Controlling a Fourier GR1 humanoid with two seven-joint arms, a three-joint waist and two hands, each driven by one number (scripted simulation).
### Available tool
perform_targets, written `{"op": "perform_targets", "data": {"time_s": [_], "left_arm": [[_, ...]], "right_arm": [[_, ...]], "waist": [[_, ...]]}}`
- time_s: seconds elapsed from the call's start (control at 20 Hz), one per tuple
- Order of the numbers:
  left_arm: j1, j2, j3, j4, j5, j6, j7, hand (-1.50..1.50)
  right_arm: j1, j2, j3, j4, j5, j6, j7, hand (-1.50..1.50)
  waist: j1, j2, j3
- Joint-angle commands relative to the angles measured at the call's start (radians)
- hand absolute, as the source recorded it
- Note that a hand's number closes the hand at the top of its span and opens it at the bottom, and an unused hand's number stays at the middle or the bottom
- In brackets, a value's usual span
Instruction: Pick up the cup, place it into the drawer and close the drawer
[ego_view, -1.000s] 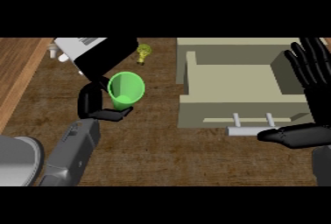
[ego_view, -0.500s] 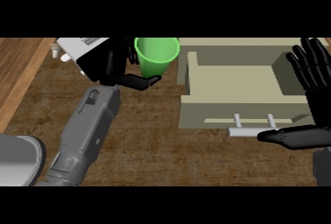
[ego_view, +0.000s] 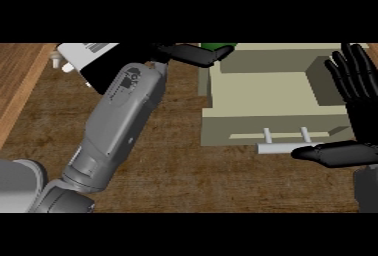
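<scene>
I'm mid-carry — my left robot hand (ego_view: 193, 53) is curled round the green cup (ego_view: 218, 46) at the far rim of the open drawer (ego_view: 275, 120) just right of it — next I lower and release inside.

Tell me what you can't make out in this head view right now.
- Green cup: only a sliver shows, hidden by the left robot hand and cut off by the top edge.
- Left robot hand: partly cut off at the top edge.
- Drawer: right wall covered by the right robot hand.
- White object: cut off at the top, unidentifiable.
</scene>
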Motion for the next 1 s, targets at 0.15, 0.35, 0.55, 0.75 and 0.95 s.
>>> {"op": "perform_targets", "data": {"time_s": [0.15, 0.35, 0.55, 0.75, 0.95], "left_arm": [[-0.195, -0.002, -0.119, 0.205, 0.088, 0.158, 0.133, 1.5], [-0.234, -0.002, -0.139, 0.352, 0.099, 0.159, 0.119, 1.5], [-0.245, -0.002, -0.242, 0.408, 0.134, 0.127, 0.178, 1.5], [-0.198, -0.002, -0.32, 0.457, 0.123, 0.062, 0.181, 1.5], [-0.211, -0.002, -0.355, 0.458, 0.14, 0.059, 0.178, 1.5]], "right_arm": [[-0.039, -0.016, 0.008, -0.063, -0.035, 0.012, 0.078, -1.5], [-0.069, -0.006, -0.006, 0.03, -0.02, 0.007, 0.002, -1.5], [-0.095, 0.024, 0.054, -0.002, 0.001, -0.005, 0.027, -1.5], [-0.09, 0.022, 0.067, 0.013, -0.002, 0.02, 0.009, -1.5], [-0.119, 0.025, 0.06, 0.046, -0.01, 0.019, -0.001, -1.5]], "waist": [[-0.043, 0.008, 0.0], [-0.06, 0.024, 0.001], [-0.101, 0.027, 0.001], [-0.129, 0.038, 0.002], [-0.153, 0.046, 0.002]]}}
